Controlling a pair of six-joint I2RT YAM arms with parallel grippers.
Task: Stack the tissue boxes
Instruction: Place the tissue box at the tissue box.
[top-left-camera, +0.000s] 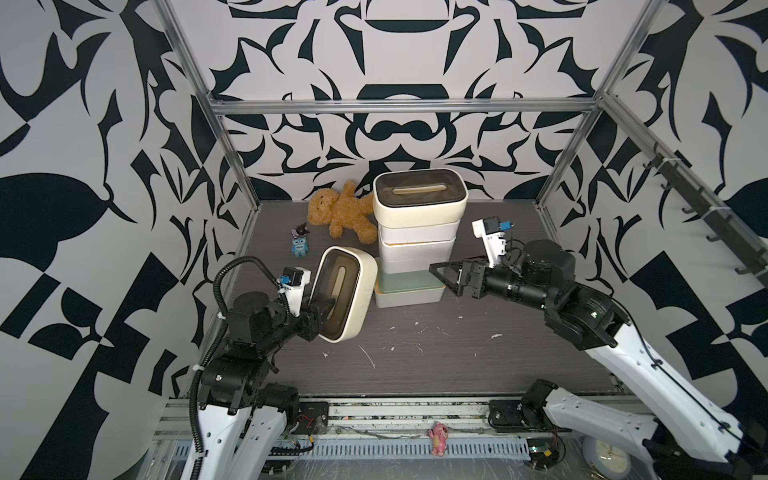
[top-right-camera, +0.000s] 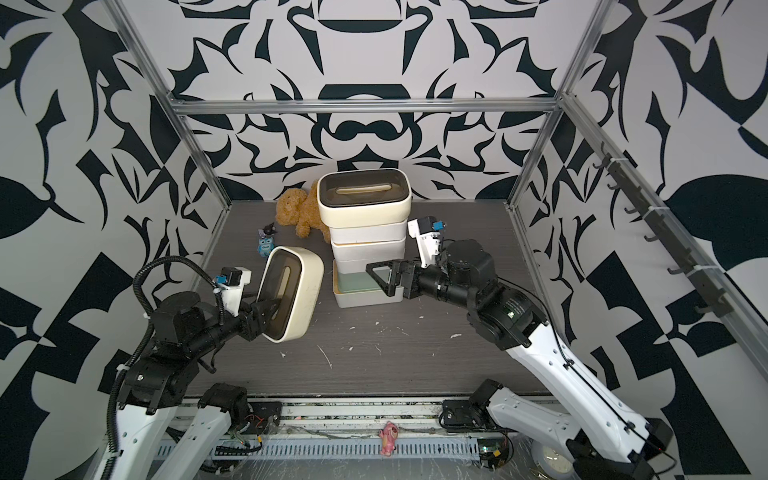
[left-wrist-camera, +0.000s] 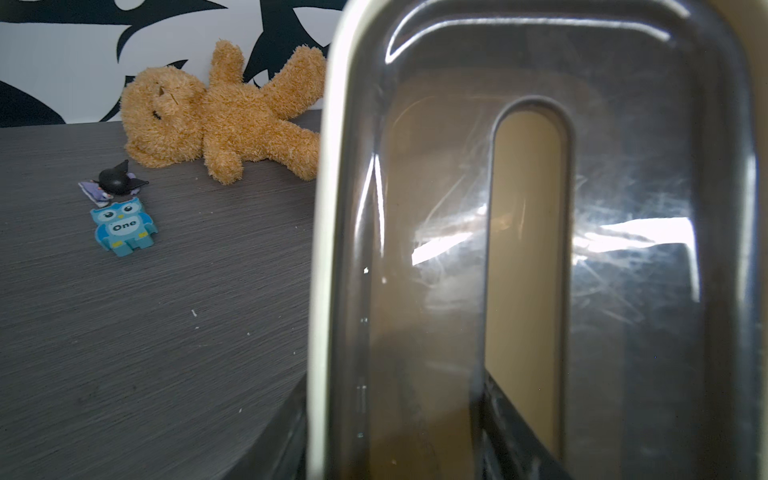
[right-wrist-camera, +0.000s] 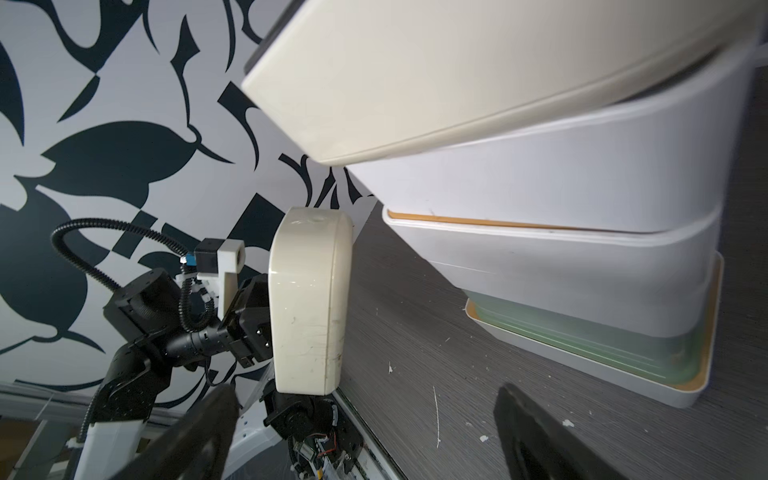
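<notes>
Dark grey wood-grain counter (top-left-camera: 457, 353), loud black-and-white walls all round, white flecks scattered over the near half. Nearest of all, on the front rail at 6 o'clock, stands a little pink figure (top-left-camera: 437, 432).

Up at 8 o'clock, the left end effector (top-left-camera: 320, 309) is clamped on a rounded cream box (top-left-camera: 353, 291), with one finger (left-wrist-camera: 507, 424) poking through the slot of its dark lid! That box is lifted and tipped on its side, lid facing the left arm. It sits just beside the stack (top-left-camera: 415, 245), at the stack's 8 o'clock, and apart from it.

Across at 4 o'clock, the right end effector (top-left-camera: 444, 277) stands wide open and holds nothing. It is near the stack's lower right corner, level with the sage green box (top-left-camera: 405, 282).

Now the stack itself, mid-counter. A white box with a bamboo edge (top-left-camera: 409, 298) sits at the bottom, with the sage green one on it. White boxes (top-left-camera: 415, 249) come above that, and a second cream box (top-left-camera: 419, 203) with a dark lid crowns the lot.

Further back at 10 o'clock, a blue owl toy (top-left-camera: 299, 246) and a small black figure (top-left-camera: 301, 229) lie together. At 11 o'clock the brown teddy bear (top-left-camera: 340, 212) sprawls by the back wall, partly hidden behind the stack.
</notes>
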